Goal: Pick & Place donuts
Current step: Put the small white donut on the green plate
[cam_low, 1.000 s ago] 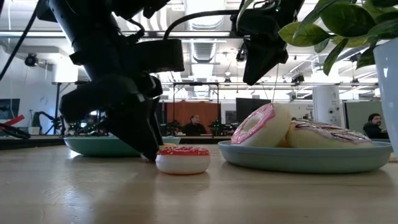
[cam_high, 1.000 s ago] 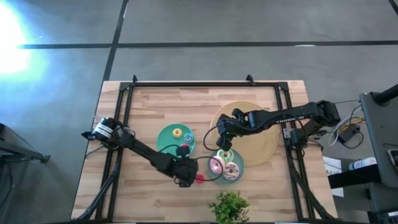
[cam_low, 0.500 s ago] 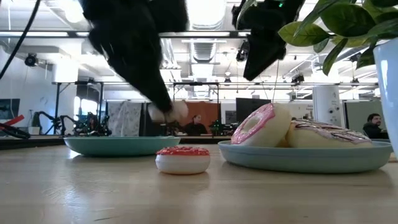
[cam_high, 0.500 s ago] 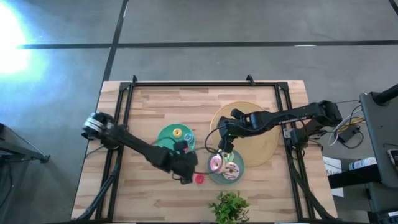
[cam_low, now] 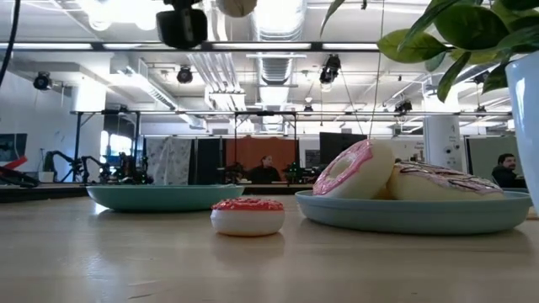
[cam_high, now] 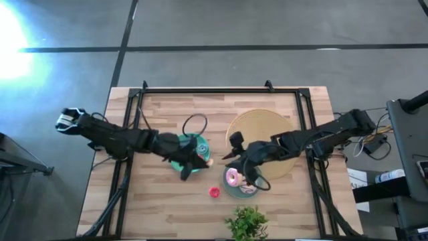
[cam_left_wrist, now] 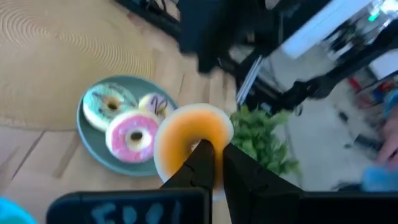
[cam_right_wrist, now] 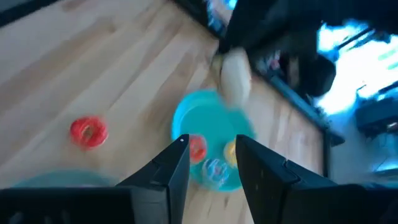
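My left gripper (cam_high: pixel 202 161) hangs high above the left teal plate (cam_high: pixel 182 148) and is shut on a small orange-topped donut (cam_left_wrist: pixel 191 144), which shows at the top edge of the low view (cam_low: pixel 236 7). My right gripper (cam_high: pixel 235 159) is open and empty above the far rim of the right teal plate (cam_high: pixel 235 191). On that plate the pink donut (cam_low: pixel 354 168) leans on the white-purple one (cam_low: pixel 442 180), with the green one (cam_left_wrist: pixel 104 106) beside them. A small red donut (cam_high: pixel 214 192) lies flat on the table between the plates. My left gripper holds the orange donut by one side of its ring (cam_left_wrist: pixel 217 134). One finger (cam_left_wrist: pixel 200 163) seems to stand in the hole and the other (cam_left_wrist: pixel 241 171) outside the rim. The donut is lifted clear, high above the table.
The left plate (cam_right_wrist: pixel 211 149) holds small red, yellow and blue pieces. A tan woven mat (cam_high: pixel 267 137) lies at the far right. A potted plant (cam_high: pixel 247 224) stands at the near edge, by the right plate. People show in the room behind (cam_low: pixel 266 168).
My left gripper has taken the orange donut from the table beside the red one. It has lifted the donut high, almost straight up, over the left plate. My right gripper has risen out of the low view. The red donut has stayed put.
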`<action>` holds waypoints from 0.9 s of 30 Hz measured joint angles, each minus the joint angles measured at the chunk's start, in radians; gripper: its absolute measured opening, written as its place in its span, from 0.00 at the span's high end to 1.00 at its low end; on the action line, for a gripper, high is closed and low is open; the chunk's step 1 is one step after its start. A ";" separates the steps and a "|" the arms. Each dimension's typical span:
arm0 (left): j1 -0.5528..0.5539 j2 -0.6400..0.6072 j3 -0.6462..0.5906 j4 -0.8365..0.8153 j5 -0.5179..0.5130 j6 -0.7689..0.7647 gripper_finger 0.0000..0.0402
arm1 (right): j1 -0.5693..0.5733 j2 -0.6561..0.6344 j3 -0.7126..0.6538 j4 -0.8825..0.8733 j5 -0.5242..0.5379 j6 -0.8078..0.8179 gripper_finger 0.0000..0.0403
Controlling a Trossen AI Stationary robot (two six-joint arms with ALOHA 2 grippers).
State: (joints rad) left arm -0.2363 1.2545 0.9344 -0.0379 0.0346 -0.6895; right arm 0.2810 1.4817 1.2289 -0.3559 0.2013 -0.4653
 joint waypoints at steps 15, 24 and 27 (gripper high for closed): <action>0.097 0.050 0.030 0.053 0.163 0.008 1.00 | -0.004 0.031 0.026 0.036 0.034 -0.009 0.43; 0.104 0.142 0.108 0.082 0.199 0.047 1.00 | -0.004 0.044 0.026 0.038 0.037 -0.010 0.37; 0.106 0.156 0.113 0.088 0.209 0.050 1.00 | -0.003 0.043 0.026 0.040 0.037 0.011 0.40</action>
State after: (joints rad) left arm -0.1299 1.4101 1.0477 0.0497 0.2432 -0.6399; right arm 0.2785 1.5246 1.2545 -0.3163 0.2385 -0.4545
